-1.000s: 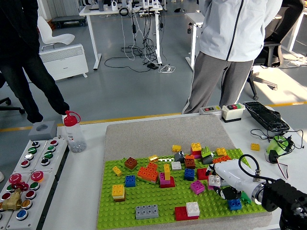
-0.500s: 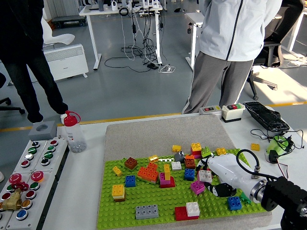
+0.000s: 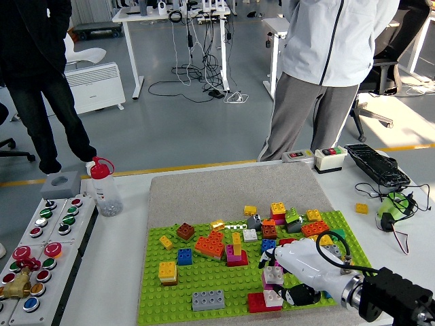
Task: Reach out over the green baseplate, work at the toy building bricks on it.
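Right hand point(image 3: 293, 268): out over green baseplate point(image 3: 204, 282), fingers curled around a white brick point(image 3: 273, 275).
Progress: underway; placement pending.

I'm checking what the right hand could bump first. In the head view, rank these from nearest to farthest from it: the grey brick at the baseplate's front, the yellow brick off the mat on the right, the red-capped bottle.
From the right hand:
1. Grey brick, on the green baseplate, to the hand's left.
2. Yellow brick, on the white table, far right.
3. Red-capped bottle, far left, beyond the mat.
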Controlling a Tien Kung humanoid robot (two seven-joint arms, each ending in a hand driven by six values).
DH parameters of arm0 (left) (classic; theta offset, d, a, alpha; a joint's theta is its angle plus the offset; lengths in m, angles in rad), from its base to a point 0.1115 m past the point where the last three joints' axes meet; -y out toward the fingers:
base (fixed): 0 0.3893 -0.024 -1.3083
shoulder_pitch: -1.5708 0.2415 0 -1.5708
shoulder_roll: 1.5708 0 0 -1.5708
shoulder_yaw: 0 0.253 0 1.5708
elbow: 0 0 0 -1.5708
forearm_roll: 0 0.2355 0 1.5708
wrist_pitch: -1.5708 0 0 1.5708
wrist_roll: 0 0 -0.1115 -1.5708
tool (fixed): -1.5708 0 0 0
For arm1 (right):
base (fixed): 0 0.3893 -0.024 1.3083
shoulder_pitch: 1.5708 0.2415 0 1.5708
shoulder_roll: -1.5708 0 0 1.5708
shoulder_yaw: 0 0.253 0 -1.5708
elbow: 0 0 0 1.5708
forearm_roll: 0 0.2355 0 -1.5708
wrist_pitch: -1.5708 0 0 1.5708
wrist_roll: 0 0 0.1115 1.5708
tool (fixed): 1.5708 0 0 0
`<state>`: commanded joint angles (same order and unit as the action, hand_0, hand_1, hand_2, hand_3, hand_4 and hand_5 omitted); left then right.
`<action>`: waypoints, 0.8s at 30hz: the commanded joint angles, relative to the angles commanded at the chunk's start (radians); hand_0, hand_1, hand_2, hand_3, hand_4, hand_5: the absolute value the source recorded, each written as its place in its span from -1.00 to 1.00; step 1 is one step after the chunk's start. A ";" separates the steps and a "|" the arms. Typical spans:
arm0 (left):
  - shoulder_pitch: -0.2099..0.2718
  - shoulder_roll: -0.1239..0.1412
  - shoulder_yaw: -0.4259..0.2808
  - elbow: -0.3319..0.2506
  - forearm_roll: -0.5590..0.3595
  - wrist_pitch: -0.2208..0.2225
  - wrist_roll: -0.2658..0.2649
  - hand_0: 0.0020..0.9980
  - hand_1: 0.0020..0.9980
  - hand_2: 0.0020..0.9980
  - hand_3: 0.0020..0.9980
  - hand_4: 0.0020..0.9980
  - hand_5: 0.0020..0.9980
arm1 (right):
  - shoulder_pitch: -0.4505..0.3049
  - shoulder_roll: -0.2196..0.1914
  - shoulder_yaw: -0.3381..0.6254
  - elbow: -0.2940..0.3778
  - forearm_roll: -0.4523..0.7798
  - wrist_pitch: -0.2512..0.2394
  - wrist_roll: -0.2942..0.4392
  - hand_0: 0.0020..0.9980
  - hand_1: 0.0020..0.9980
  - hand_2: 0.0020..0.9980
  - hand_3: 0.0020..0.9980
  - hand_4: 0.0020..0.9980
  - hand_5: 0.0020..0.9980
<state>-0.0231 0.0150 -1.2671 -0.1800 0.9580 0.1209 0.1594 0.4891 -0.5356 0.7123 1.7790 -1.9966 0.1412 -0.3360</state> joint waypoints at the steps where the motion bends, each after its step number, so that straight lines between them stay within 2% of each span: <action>1: 0.000 0.000 0.000 0.000 -0.001 0.000 0.000 0.46 0.57 0.65 0.34 -0.05 1.00 | 0.001 -0.001 -0.004 0.000 0.000 0.000 0.000 -0.28 -0.02 0.12 0.24 0.07 -1.00; 5: -0.002 0.001 0.002 0.000 -0.003 0.000 -0.001 0.46 0.58 0.64 0.34 -0.05 1.00 | 0.009 0.004 -0.022 0.000 -0.003 -0.001 -0.001 -0.28 -0.02 0.12 0.24 0.08 -1.00; 24: -0.007 0.002 0.006 0.000 -0.007 0.001 -0.001 0.47 0.58 0.64 0.34 -0.05 1.00 | 0.061 0.078 -0.085 -0.011 -0.037 -0.007 -0.019 -0.28 -0.02 0.12 0.25 0.09 -1.00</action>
<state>-0.0296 0.0166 -1.2611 -0.1800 0.9513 0.1215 0.1581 0.5502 -0.4576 0.6275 1.7679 -2.0340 0.1344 -0.3554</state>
